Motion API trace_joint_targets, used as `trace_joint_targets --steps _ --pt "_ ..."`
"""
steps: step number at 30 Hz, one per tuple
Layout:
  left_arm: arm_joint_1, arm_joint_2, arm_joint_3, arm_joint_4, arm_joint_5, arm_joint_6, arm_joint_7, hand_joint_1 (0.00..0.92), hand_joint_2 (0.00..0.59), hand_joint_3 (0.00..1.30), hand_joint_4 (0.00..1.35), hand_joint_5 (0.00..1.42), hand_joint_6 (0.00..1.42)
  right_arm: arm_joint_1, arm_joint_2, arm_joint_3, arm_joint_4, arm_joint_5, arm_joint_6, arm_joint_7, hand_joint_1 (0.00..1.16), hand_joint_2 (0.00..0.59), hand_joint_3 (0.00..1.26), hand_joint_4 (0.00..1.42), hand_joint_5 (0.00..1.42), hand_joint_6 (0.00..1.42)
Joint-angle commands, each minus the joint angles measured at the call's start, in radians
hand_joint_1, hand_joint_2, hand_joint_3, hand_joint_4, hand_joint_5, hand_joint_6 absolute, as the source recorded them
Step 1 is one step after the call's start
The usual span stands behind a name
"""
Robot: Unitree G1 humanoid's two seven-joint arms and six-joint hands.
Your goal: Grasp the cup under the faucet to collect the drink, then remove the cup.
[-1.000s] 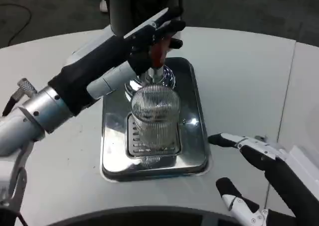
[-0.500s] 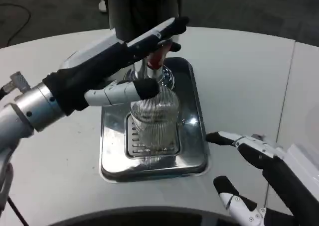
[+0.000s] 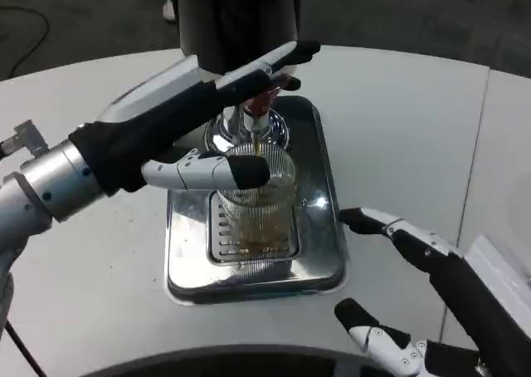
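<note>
While amber drink streams into the ribbed glass cup point(image 3: 257, 198) on the drip tray point(image 3: 319, 252), the left robot hand point(image 3: 220, 119) reaches across the faucet point(image 3: 253, 111), grip unclear; right robot hand point(image 3: 415, 294) waits wide open at 4 o'clock.

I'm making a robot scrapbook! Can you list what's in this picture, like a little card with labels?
cup: ribbed clear cup standing on the tray's grate, amber drink collecting in the bottom
faucet: red-handled tap above the cup
tray: shiny metal tray on a white table
left hand: left hand up at the tap handle
right hand: right hand open, beside the tray
</note>
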Motion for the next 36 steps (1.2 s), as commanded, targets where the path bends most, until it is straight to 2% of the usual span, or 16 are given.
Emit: trace_joint_targets --steps 1,3,10,15,20,24,30,36 --pt "0.007 0.016 -0.032 0.019 0.031 -0.024 -0.021 0.0 0.064 0.02 0.0 0.12 0.04 -0.008 0.032 0.016 0.048 0.012 0.008 -0.044 0.66 0.3 0.16 0.17 0.16 0.17" --pt "0.005 0.018 -0.034 0.025 0.033 -0.024 -0.016 0.0 0.065 0.02 0.0 0.12 0.04 -0.02 0.055 0.03 0.085 0.008 -0.001 -0.078 0.69 0.266 0.15 0.17 0.16 0.19" --pt "0.003 0.024 -0.037 0.04 0.036 -0.031 -0.009 0.0 0.066 0.02 0.0 0.12 0.04 -0.082 0.103 0.079 0.196 -0.013 -0.023 -0.191 0.75 0.223 0.12 0.16 0.17 0.21" --pt "-0.001 0.024 -0.037 0.056 0.039 -0.037 -0.001 0.0 0.066 0.03 0.0 0.12 0.04 -0.173 0.157 0.13 0.364 -0.023 -0.073 -0.324 0.78 0.198 0.11 0.16 0.18 0.23" --pt "-0.004 0.024 -0.04 0.069 0.044 -0.044 0.006 0.0 0.065 0.03 0.0 0.12 0.04 -0.239 0.183 0.159 0.501 -0.023 -0.132 -0.426 0.79 0.191 0.11 0.16 0.18 0.23" --pt "-0.011 0.021 -0.041 0.083 0.046 -0.047 0.015 0.0 0.065 0.03 0.0 0.12 0.04 -0.317 0.225 0.166 0.642 -0.007 -0.164 -0.508 0.79 0.188 0.11 0.16 0.18 0.23" --pt "-0.025 0.016 -0.049 0.105 0.053 -0.056 0.025 0.0 0.065 0.03 0.0 0.12 0.04 -0.398 0.267 0.167 0.804 0.025 -0.196 -0.593 0.78 0.175 0.09 0.16 0.18 0.23" --pt "-0.028 0.016 -0.06 0.116 0.057 -0.063 0.032 0.0 0.065 0.03 0.0 0.12 0.04 -0.482 0.288 0.161 0.958 0.05 -0.225 -0.658 0.78 0.174 0.09 0.17 0.18 0.23"
